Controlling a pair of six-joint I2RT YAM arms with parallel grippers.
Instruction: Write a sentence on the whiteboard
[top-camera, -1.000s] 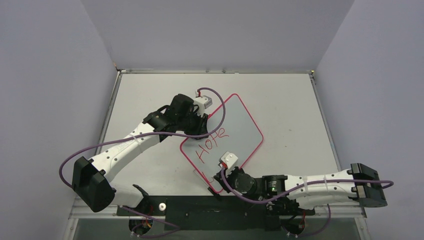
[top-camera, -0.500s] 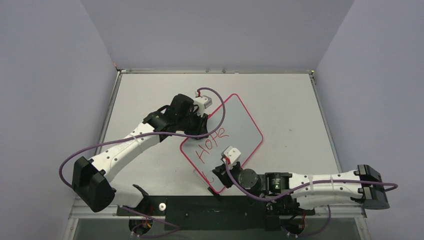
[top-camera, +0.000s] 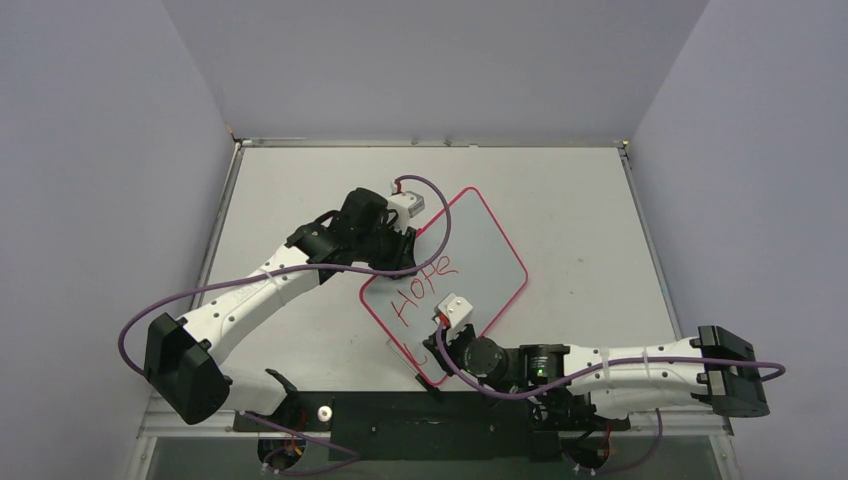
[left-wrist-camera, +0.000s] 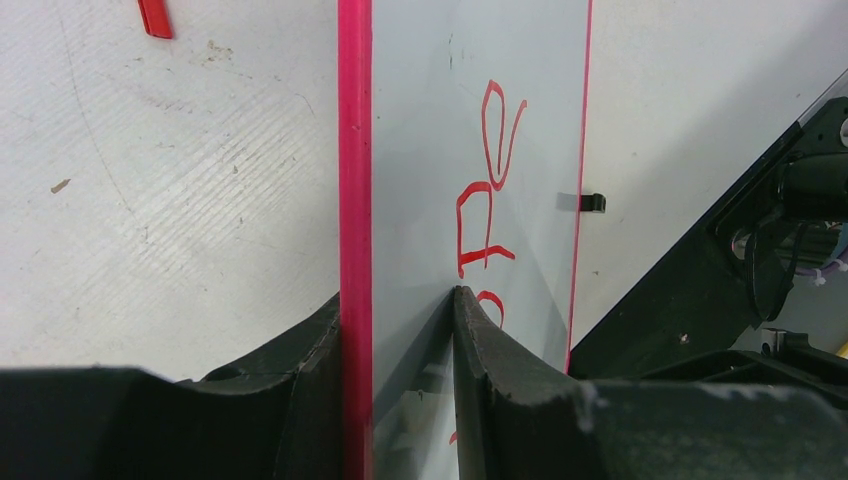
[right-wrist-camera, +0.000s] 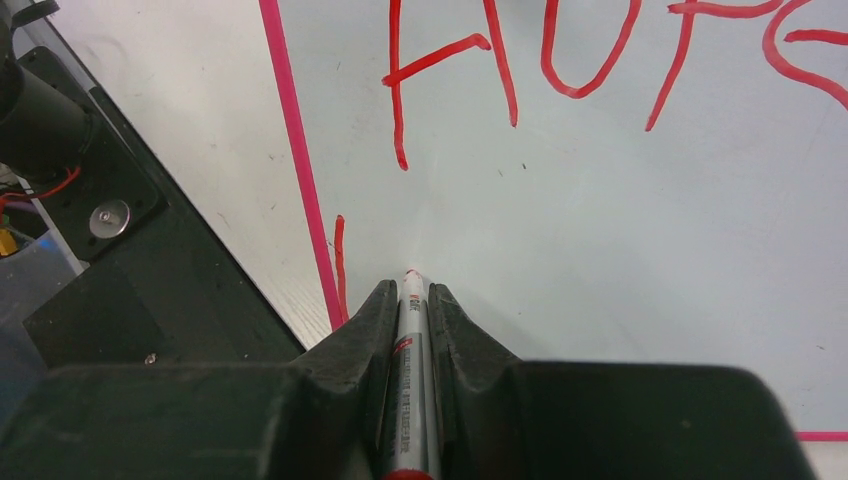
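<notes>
as you look down from above, the whiteboard (top-camera: 480, 245) is held askew above the counter (top-camera: 590, 200), and the sentence (top-camera: 422, 285) so far reads "hope". on the left wrist view, your left gripper (left-wrist-camera: 398, 325) pinches the board's pink rim. on the right wrist view, your right gripper (right-wrist-camera: 408, 300) is clamped on a marker (right-wrist-camera: 407, 390), whose tip is close to the white surface below the letters.

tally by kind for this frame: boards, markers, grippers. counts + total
whiteboard: 1
marker: 1
grippers: 2 (left gripper clamped on the whiteboard's edge, right gripper shut on the marker)
Total: 4
</notes>
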